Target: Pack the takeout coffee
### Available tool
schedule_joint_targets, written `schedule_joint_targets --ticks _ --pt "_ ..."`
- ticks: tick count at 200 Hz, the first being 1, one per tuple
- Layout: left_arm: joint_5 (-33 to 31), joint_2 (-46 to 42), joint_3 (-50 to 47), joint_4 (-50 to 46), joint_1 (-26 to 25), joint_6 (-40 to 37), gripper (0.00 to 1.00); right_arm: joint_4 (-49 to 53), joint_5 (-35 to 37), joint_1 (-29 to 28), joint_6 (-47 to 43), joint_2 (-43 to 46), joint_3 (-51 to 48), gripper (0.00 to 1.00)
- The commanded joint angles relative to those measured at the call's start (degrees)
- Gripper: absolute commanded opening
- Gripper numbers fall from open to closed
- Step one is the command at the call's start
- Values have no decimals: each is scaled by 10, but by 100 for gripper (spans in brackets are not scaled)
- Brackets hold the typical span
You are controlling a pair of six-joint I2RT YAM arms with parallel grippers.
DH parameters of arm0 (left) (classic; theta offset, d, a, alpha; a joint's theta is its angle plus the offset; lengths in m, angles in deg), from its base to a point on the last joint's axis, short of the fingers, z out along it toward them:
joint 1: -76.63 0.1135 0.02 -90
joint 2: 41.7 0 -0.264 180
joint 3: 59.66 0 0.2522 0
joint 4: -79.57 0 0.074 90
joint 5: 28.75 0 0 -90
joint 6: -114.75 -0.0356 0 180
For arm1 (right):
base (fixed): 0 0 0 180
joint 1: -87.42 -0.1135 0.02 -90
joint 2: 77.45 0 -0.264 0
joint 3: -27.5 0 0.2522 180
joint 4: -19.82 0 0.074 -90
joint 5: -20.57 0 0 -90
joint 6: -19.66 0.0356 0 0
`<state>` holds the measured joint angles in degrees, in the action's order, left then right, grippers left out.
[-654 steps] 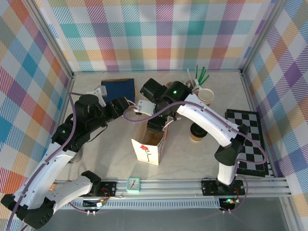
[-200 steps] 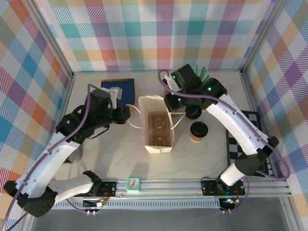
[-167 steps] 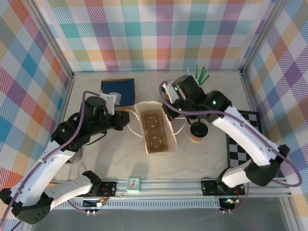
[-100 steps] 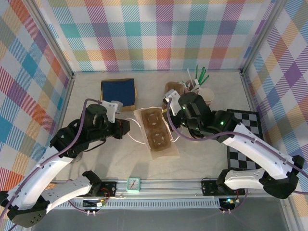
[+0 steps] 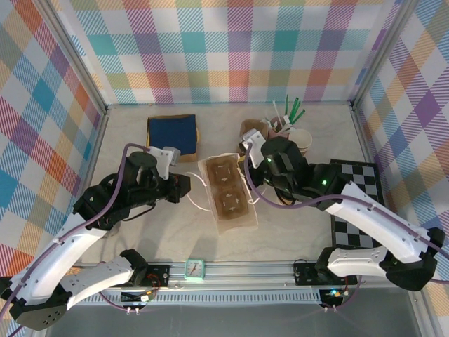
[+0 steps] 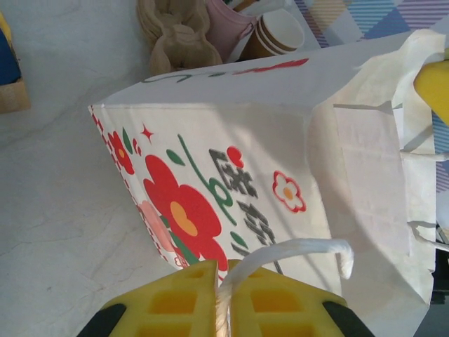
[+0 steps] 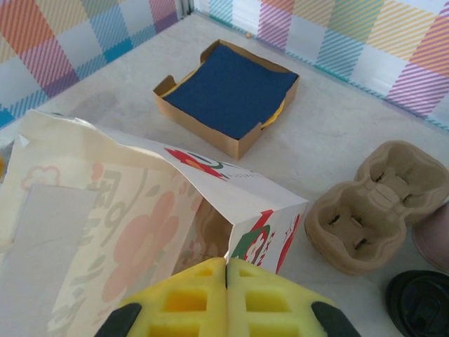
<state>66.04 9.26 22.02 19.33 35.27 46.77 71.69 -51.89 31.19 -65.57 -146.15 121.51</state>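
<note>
A white paper bag printed with red flowers stands mid-table, mouth open, with a brown cup carrier inside it. My left gripper is shut on the bag's white cord handle, at the bag's left. My right gripper is shut on the bag's right rim. The takeout coffee is hidden under my right arm in the top view. A round black lid shows at the right wrist view's lower right corner; I cannot tell whether a cup sits beneath it.
A kraft box of navy napkins sits back left. An empty moulded carrier, unlidded brown cups and green stirrers crowd the back right. A checkered board lies right. A small clock sits on the front rail.
Both grippers have closed on the bag and the right arm has swung down over the lidded cup, covering it. Almost nothing has moved in the last half second.
</note>
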Motion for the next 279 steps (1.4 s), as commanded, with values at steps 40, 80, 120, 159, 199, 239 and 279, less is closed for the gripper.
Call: schedule_joint_targets --ticks 40,80,120,159,199,239,279 --pt "-69 26 41 -26 -3 35 13 86 8 0 -15 -112 95 0" --pt "-65 76 93 -52 24 43 13 147 22 10 17 -148 159 0" --pt "-3 117 115 -56 81 50 13 194 16 27 37 -164 209 1" --pt "16 156 144 -52 102 50 31 231 -16 65 26 -207 267 13" --pt "3 165 184 -66 102 40 62 252 -20 89 12 -236 311 61" --pt "-22 162 215 -101 102 24 67 276 -20 97 12 -244 345 73" --pt "-9 155 197 -103 101 18 68 283 -49 97 20 -231 342 73"
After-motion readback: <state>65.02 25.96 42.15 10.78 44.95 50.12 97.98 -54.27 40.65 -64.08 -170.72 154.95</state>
